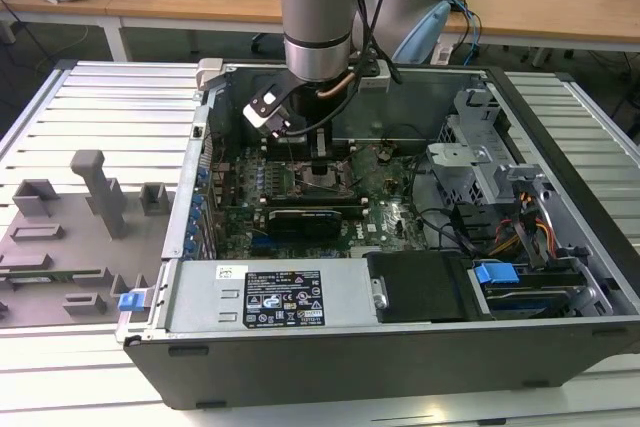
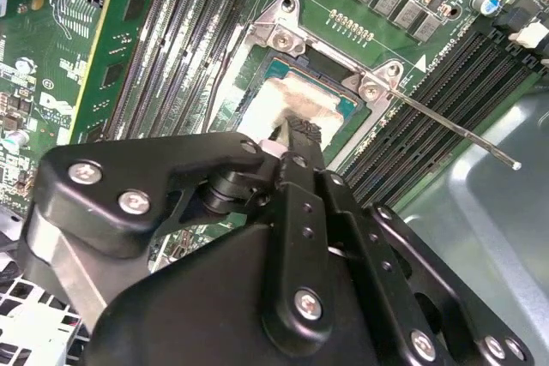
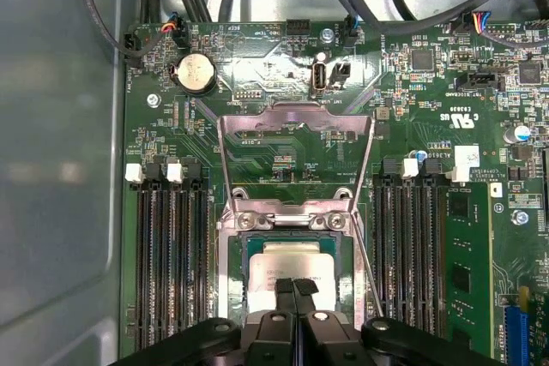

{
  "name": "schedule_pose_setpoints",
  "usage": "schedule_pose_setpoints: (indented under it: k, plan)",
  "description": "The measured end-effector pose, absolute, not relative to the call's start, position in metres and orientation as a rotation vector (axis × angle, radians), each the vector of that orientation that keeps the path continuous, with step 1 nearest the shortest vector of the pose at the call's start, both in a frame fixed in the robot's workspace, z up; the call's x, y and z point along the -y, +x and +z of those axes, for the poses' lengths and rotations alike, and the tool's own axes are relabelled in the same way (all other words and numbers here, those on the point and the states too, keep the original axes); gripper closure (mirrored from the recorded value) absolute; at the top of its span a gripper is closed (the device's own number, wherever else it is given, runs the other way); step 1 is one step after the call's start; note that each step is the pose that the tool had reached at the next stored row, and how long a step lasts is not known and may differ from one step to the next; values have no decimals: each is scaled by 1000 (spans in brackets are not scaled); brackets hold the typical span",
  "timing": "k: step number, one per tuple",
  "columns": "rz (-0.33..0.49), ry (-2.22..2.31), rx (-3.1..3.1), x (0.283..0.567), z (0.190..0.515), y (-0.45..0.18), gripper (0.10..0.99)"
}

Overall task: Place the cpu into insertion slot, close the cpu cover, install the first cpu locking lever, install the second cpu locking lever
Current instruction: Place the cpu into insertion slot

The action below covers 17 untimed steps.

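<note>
One gripper, black, with its two fingers brought together and no gap between them, the joined tips resting on top of the cpu; whether they press or merely touch cannot be told. Step in hand, by judgement: seating the chip. To do it well, keep the contact straight down and light, hold the chip flat and square to the frame, and do not slide it sideways, since the contacts beneath are probably delicate. Item proper: the cpu, a small flat square with a dull silver-grey metal top smeared with pale residue, lying level inside the insertion slot, near the middle of the green motherboard. Slot: a dark square well in a silvery metal surround, flanked on both sides by rows of long black memory slots. One thin wire locking lever sticks out free from a slot corner in the second wrist view. Beyond, at the slot's far edge, the cpu cover, a thin silvery windowed frame, swung open on its hinge. Farther, toward the motherboard's far edge, a round coin cell.
</note>
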<state>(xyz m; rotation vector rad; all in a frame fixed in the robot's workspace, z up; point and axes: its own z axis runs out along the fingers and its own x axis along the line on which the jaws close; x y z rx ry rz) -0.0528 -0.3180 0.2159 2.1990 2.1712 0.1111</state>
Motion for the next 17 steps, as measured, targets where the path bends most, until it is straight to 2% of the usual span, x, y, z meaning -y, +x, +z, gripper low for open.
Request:
schedule_pose_setpoints:
  k: [9, 17]
  plan:
    - [107, 2198, -2171, 318, 218, -47, 980]
    - [98, 2197, -2164, 318, 253, -47, 980]
